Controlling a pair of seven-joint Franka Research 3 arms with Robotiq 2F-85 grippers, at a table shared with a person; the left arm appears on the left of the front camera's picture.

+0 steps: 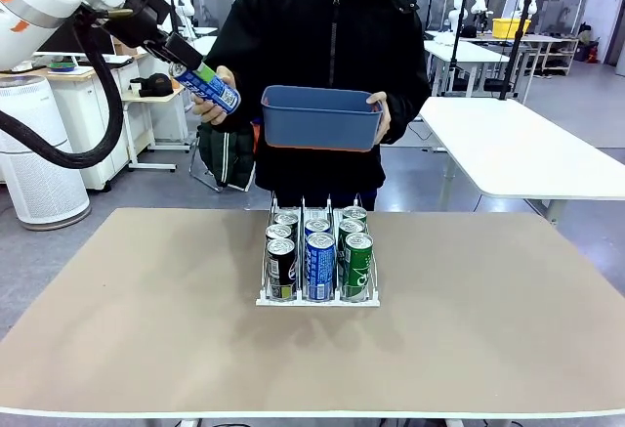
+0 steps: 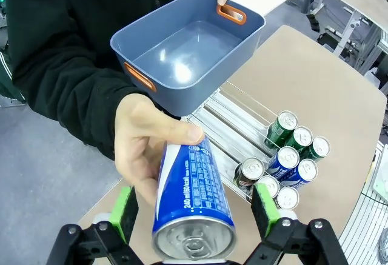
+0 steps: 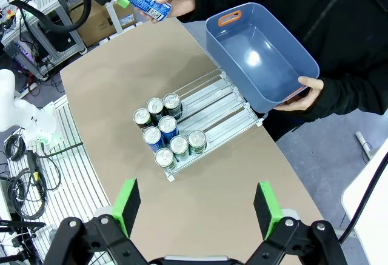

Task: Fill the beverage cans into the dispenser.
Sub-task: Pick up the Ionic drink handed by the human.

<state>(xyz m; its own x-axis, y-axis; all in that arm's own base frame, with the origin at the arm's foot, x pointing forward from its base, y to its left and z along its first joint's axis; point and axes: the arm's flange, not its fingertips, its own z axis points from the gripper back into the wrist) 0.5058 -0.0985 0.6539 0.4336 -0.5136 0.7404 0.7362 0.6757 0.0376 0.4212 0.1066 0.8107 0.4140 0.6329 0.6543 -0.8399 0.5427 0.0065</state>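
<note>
A blue beverage can (image 2: 191, 192) lies tilted in the person's hand (image 2: 142, 150), its silver top toward my left wrist camera. My left gripper (image 2: 195, 210) is open around it, with a green pad on each side of the can and a gap to both. In the front view this happens high at the left, off the table's far edge, where the left gripper (image 1: 200, 77) meets the can (image 1: 217, 93). The dispenser (image 1: 317, 300) stands mid-table with several cans (image 1: 319, 256) at the front of its three lanes. My right gripper (image 3: 197, 207) hangs open and empty high above the table.
The person stands at the far side and holds an empty blue tub (image 1: 322, 119) in the other hand, above the dispenser's far end (image 3: 218, 104). Bare table (image 1: 146, 300) lies on both sides of the dispenser.
</note>
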